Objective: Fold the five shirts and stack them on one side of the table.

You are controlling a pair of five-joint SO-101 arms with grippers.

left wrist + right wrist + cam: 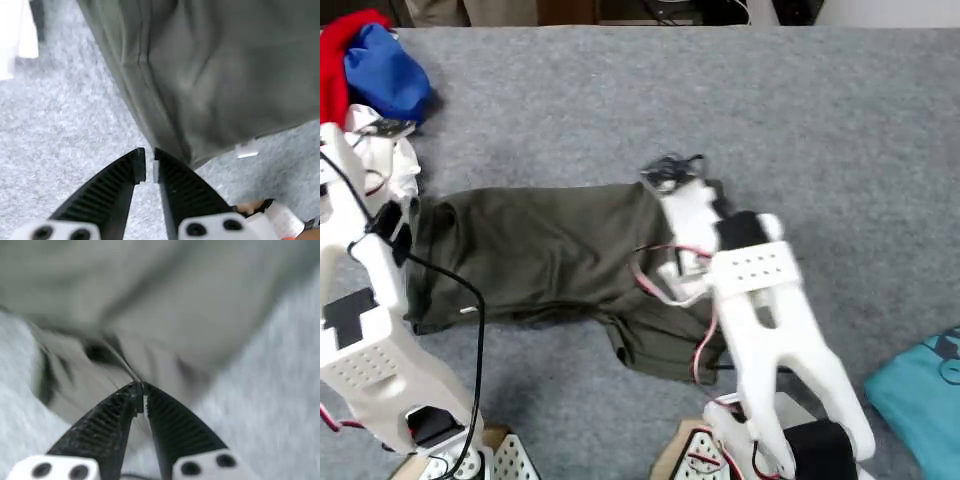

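Arms white plastic, black motor blocks. Left arm [365, 335] trails a black cable [480, 340]; right arm [770, 310] carries red wires [700, 352]. Fingers [112, 182] black, ribbed.

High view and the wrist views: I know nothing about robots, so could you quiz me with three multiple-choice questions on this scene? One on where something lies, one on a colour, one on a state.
1. Where does the teal shirt lie?
A. In the far left corner.
B. At the table's right edge, near the arms' bases.
C. On top of a red shirt.

2. What colour is the middle shirt?
A. Red.
B. White.
C. Olive.

3. How do the left arm's fingers stand?
A. Spread wide apart.
B. Nearly closed, holding nothing.
C. Clamped on a blue shirt.

Answers:
1 B: the high view shows the teal cloth at the right edge.
2 C: the fabric spread mid-table is dark olive.
3 B: the left wrist view shows the tips almost touching, with only table between them.
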